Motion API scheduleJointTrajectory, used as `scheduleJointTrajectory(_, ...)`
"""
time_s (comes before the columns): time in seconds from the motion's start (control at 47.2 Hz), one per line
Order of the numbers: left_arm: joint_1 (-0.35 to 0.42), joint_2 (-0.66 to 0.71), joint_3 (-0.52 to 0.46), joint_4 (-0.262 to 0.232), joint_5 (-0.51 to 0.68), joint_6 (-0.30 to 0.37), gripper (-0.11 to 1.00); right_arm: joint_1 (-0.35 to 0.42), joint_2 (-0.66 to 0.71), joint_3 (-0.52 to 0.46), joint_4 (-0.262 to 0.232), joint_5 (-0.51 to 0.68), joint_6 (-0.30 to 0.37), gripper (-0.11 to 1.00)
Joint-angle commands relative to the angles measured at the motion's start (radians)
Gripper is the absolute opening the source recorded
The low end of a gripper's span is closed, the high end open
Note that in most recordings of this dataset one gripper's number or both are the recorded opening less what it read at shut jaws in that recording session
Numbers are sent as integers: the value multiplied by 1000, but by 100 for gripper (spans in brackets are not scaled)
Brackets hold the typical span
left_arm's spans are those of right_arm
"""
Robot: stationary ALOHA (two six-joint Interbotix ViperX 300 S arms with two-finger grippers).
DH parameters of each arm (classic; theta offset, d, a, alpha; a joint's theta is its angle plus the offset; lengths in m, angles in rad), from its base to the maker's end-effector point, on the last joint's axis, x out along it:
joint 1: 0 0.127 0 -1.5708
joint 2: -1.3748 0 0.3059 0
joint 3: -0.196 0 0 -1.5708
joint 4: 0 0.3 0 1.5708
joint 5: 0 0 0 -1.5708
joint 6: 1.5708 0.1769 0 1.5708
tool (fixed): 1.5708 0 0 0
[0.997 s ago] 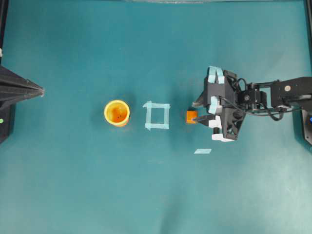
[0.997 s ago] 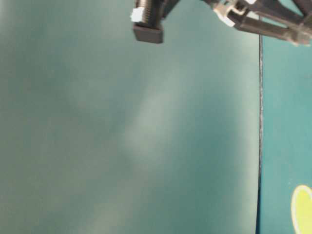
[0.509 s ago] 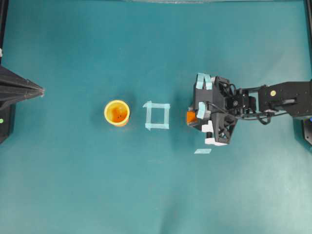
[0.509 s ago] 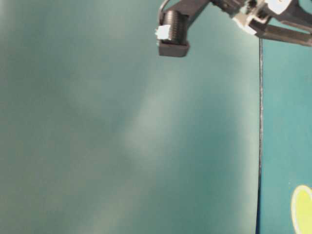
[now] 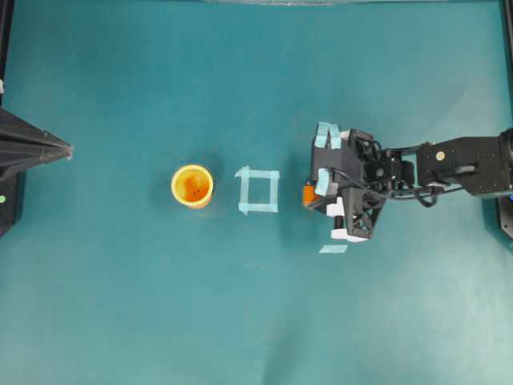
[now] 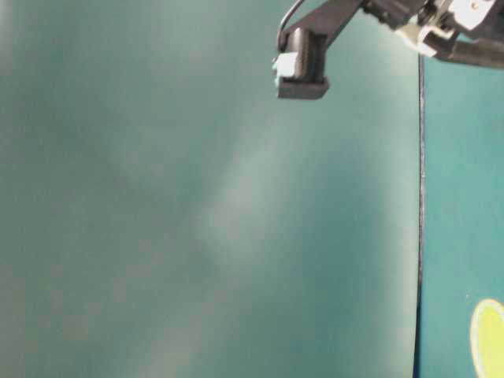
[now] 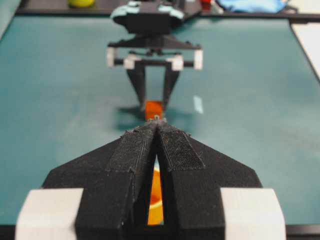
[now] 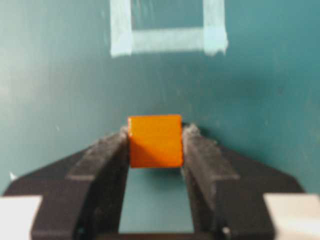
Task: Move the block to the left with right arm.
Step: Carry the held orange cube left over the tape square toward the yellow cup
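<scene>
One block (image 8: pixel 155 141) is on the green table (image 5: pixel 120 305), and it is small and orange. It sits right between the two black fingers (image 8: pixel 102 160) of the right gripper (image 8: pixel 155 150). In the right wrist view both fingers press on its sides, so the gripper looks closed on the block. The block seems to rest on the table, though I cannot be sure it is not lifted a tiny bit.

I think the fingers hold it this way so the right arm (image 5: pixel 457 164) can carry it to the left.

One tape square (image 5: pixel 258 191) is on the table, just at 9 o'clock from the block. One yellow cup (image 5: pixel 192 185) stands further out at 9 o'clock, past the square. One short bit of tape (image 5: pixel 333 249) lies near the gripper, at 6 o'clock from it. Maybe the square marks a spot, but I cannot tell.

Two arms are here. The left gripper (image 7: pixel 157 150) waits far off at 9 o'clock, at the table edge. Its fingers are shut with only a thin crack between them, and they hold nothing. It points at the block and stays out of the way, since this job is for the right arm.
</scene>
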Motion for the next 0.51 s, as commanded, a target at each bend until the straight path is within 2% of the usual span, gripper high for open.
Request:
scheduleJointTrajectory(0.0,0,5,-32,3,-5,-2,0,3,-46,-49,-2,26,-3,40)
scheduleJointTrajectory(0.318,0,5,-32,3,0,6,0,0,-103,-247,-23,259,-9,40)
scheduleJointTrajectory(0.488,0,5,-34,2,12,6,0,0,-94,-331,-23,288,-9,40)
